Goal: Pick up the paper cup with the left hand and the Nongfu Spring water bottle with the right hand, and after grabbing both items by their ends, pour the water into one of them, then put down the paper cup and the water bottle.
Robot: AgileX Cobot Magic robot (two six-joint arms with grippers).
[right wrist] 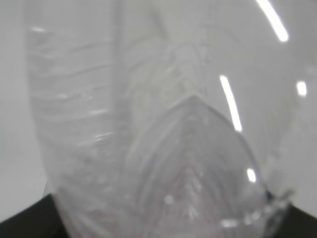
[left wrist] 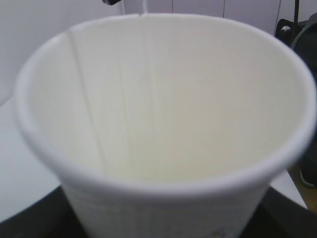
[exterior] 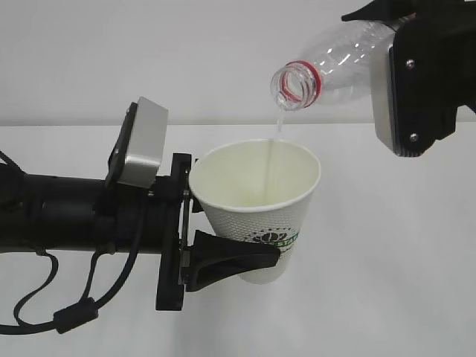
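Note:
The white paper cup (exterior: 256,201) with a green logo hangs upright above the table, and my left gripper (exterior: 253,242) is shut on its lower part, one black finger (exterior: 230,260) across the front. In the left wrist view the cup (left wrist: 163,99) fills the picture, showing its pale inside. The clear Nongfu Spring water bottle (exterior: 342,63) with a red neck ring is tilted mouth-down over the cup, and my right gripper (exterior: 405,67) is shut on its rear end. A thin stream of water (exterior: 277,130) falls into the cup. The right wrist view is filled by the bottle (right wrist: 148,124).
A white table (exterior: 387,297) lies below, with a plain white wall behind. Black cables (exterior: 67,312) hang from the left arm at the lower left. A dark object (left wrist: 297,29) stands at the far right of the left wrist view.

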